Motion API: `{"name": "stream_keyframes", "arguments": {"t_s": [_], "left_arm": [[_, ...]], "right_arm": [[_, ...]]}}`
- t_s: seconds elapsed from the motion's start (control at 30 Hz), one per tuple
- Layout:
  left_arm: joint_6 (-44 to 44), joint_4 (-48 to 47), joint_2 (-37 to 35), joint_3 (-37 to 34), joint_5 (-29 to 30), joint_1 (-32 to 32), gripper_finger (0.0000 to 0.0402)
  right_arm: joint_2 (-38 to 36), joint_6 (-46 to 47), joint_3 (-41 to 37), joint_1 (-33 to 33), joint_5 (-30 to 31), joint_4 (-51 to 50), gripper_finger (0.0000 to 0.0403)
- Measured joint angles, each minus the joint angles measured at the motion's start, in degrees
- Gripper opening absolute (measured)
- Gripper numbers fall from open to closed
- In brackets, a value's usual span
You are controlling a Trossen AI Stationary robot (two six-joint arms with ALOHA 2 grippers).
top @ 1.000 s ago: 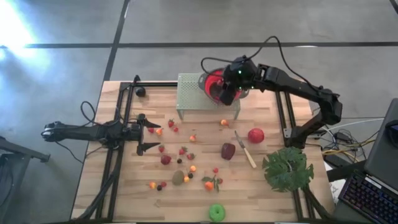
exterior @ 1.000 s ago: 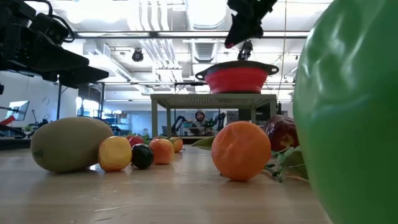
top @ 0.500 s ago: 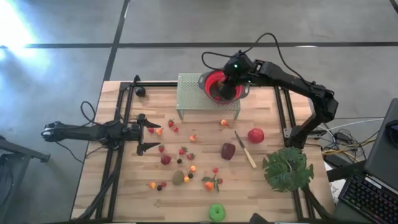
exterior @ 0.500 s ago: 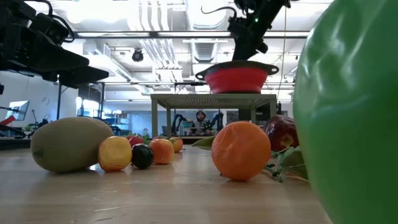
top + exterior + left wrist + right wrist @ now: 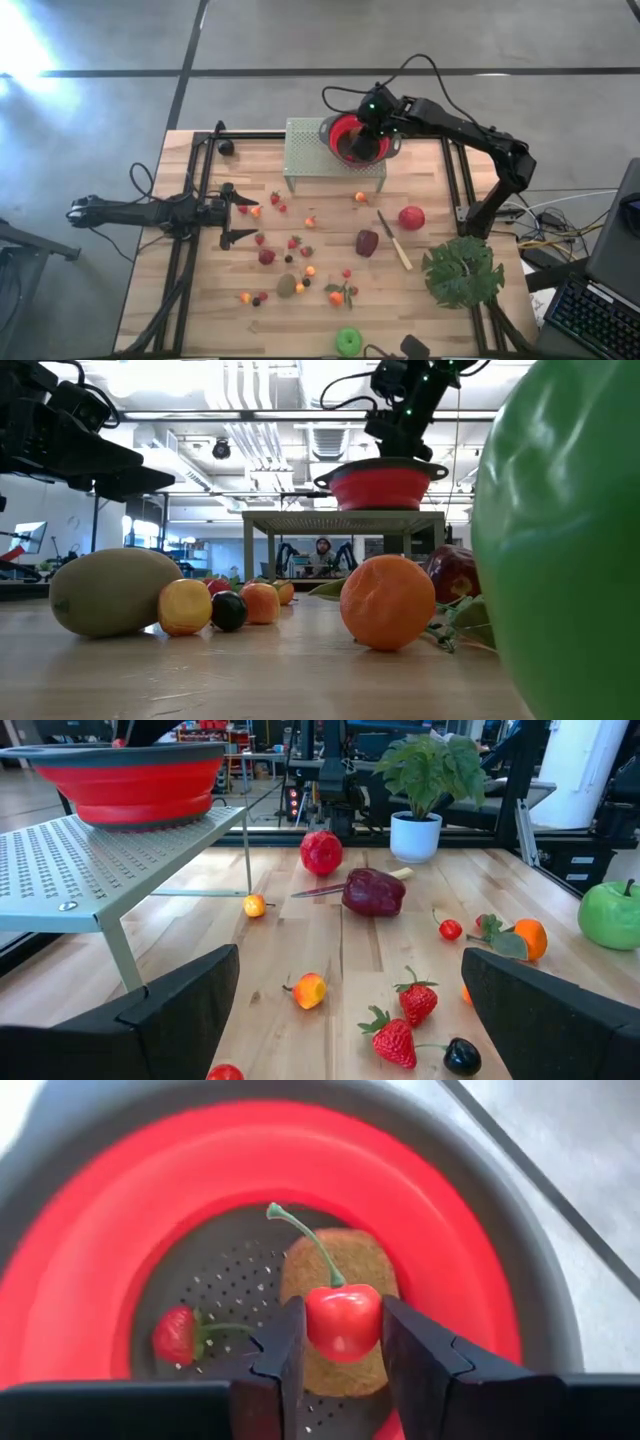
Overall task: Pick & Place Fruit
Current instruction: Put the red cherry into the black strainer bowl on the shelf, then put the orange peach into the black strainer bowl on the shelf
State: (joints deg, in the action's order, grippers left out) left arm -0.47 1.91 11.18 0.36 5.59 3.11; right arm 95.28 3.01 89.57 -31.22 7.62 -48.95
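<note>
My right gripper (image 5: 372, 118) hangs over the red colander bowl (image 5: 350, 140), which stands on a perforated metal stand (image 5: 308, 150) at the table's far side, and is shut on a red cherry (image 5: 343, 1320). A brown kiwi (image 5: 340, 1260) and a strawberry (image 5: 176, 1334) lie on the bowl's bottom. More fruit lies scattered on the wooden table: a red apple (image 5: 411, 217), a dark maroon fruit (image 5: 367, 242), a green apple (image 5: 349, 341), a kiwi (image 5: 286, 286), strawberries (image 5: 293, 242). My left gripper (image 5: 240, 213) waits open near the table's left edge, above the boards. My right gripper pinches the cherry's round red body (image 5: 343, 1342) between its two fingers (image 5: 285, 1345), one on each side. It comes from above, pointing down into the bowl. The cherry is lifted clear above the kiwi, with its green stem (image 5: 300, 1235) sticking out free.
A pale-handled knife (image 5: 393, 240) lies between the maroon fruit and the red apple. A green leafy plant in a white pot sits at the table's right near corner. Black rails (image 5: 190, 200) run along the left and right sides. The stand's legs (image 5: 125, 960) rise from the boards.
My right gripper has come down from well above the bowl to just over its rim, shifting slightly toward the table's far edge. It has stayed shut on the cherry.
</note>
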Motion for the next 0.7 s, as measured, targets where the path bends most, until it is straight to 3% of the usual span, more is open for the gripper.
{"name": "stream_keyframes", "arguments": {"t_s": [0.7], "left_arm": [[0.00,0.00,0.00,0.00,0.00,-0.01,0.0388]], "right_arm": [[0.20,1.04,-0.52,-0.20,0.02,-0.57,0.0165]]}}
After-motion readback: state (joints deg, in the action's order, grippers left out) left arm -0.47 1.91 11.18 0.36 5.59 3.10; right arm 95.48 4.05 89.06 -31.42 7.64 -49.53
